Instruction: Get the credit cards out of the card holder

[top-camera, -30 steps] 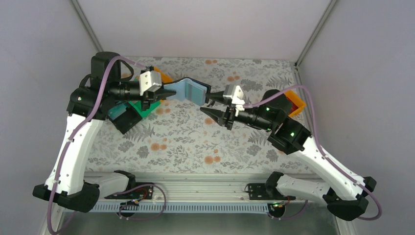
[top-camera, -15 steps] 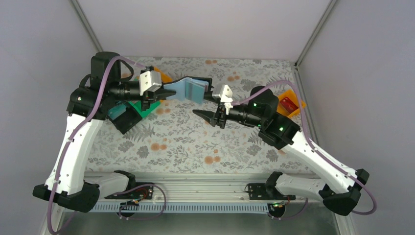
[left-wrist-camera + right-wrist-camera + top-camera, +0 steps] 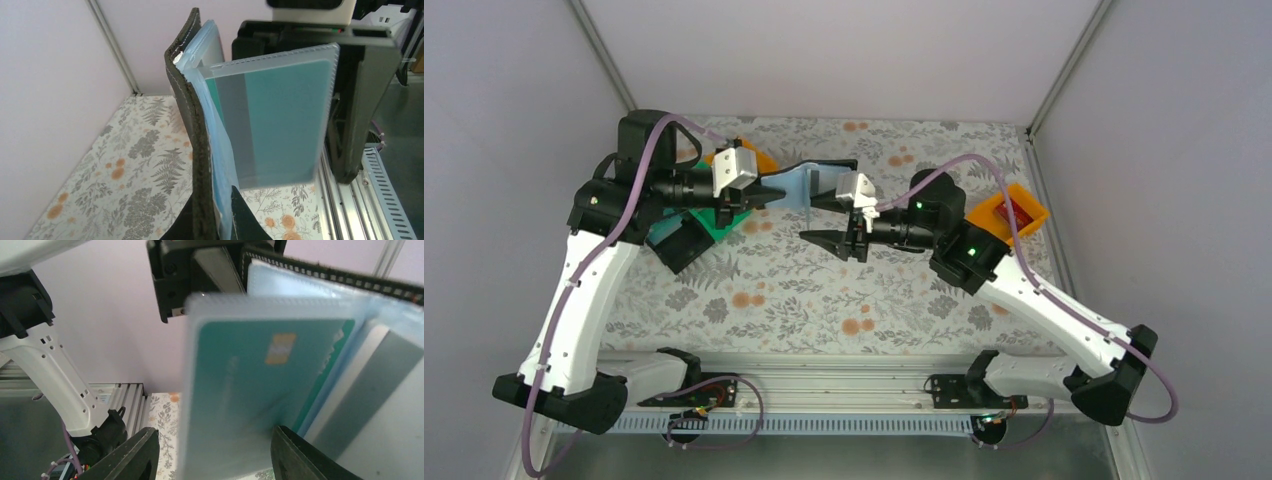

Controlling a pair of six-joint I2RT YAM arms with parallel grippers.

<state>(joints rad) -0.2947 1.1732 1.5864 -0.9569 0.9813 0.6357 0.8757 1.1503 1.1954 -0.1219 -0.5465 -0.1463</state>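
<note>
The card holder [image 3: 822,168] hangs above the mat, its black cover [image 3: 189,115] seen edge-on and its clear bluish sleeves fanned out. My left gripper [image 3: 215,220] is shut on the cover and the sleeves at their lower edge. A teal credit card [image 3: 260,390] with a gold chip sits inside the outermost sleeve [image 3: 280,120]. My right gripper [image 3: 215,455] is open, one finger on each side of that sleeve's lower edge and neither pressing on it. From above, the right gripper [image 3: 819,222] faces the left gripper [image 3: 774,192] closely. A red credit card [image 3: 1021,212] lies in an orange tray.
The orange tray [image 3: 984,212] sits at the right edge of the floral mat. A green tray [image 3: 724,222] and a black tray [image 3: 686,243] lie under the left arm, and another orange tray [image 3: 759,158] lies behind it. The enclosure's walls close in on three sides.
My right arm has shifted slightly left and down beside the holder, and its jaws have opened wider. The left arm and holder have barely moved.
</note>
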